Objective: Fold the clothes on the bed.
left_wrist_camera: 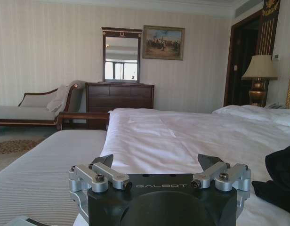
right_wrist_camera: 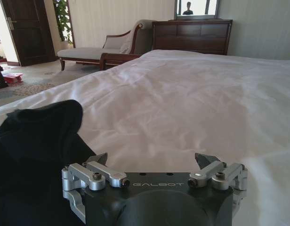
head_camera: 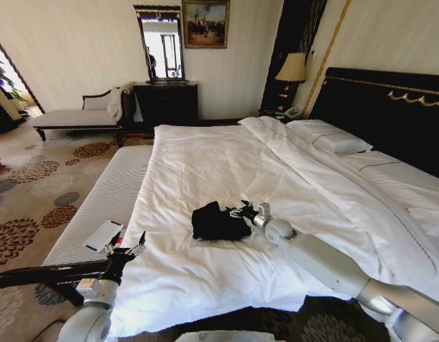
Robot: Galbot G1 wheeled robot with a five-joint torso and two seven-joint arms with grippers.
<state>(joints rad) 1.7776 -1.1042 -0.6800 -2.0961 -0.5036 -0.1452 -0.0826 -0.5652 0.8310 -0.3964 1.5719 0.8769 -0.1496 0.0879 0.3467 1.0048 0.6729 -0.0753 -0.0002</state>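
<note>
The clothes are one black T-shirt (head_camera: 218, 222), lying bunched in a small heap on the white duvet of the bed (head_camera: 205, 157). My right gripper (head_camera: 242, 211) is moving low at the heap's right edge, open, with bare duvet between its fingers. In the right wrist view the gripper (right_wrist_camera: 152, 159) is open and the T-shirt (right_wrist_camera: 36, 155) lies against one side of it. My left gripper (head_camera: 129, 241) stands open at the bed's left edge, well apart from the shirt. In the left wrist view that gripper (left_wrist_camera: 159, 162) holds nothing, and the shirt (left_wrist_camera: 281, 181) shows off to one side.
A striped bench (head_camera: 105, 199) runs along the bed's left side with a flat white object (head_camera: 103, 235) on it. Pillows (head_camera: 333, 139) and the dark headboard (head_camera: 390, 107) are at the right. A chaise (head_camera: 77, 117), dresser (head_camera: 166, 103) and lamp (head_camera: 291, 68) line the far wall.
</note>
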